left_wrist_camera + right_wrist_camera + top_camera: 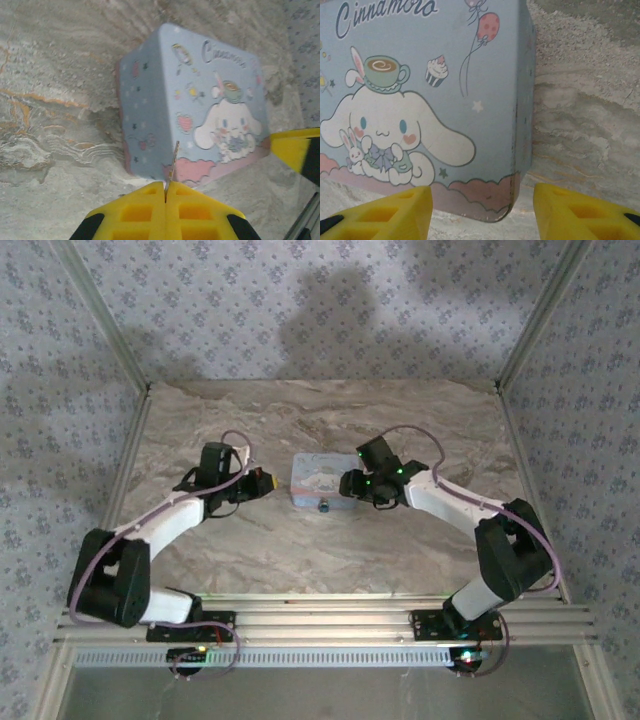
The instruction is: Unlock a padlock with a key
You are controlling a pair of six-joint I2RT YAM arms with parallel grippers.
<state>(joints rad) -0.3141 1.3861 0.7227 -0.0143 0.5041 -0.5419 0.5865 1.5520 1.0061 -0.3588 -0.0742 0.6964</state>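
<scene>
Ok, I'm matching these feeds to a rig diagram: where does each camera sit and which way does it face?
Top external: above and behind the arm bases, looking down on the table; both arms, left gripper and right gripper show.
Left wrist: looks along its shut fingers, pinching the key, toward the tin's side.
Right wrist: close over the tin's lid, open fingers at bottom.
Shared: all three see the tin.

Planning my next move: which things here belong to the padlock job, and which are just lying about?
Job: padlock; cartoon tin, with the padlock on its front; key, pinched in the left end effector; right end effector, open.
Lying about: table.
</scene>
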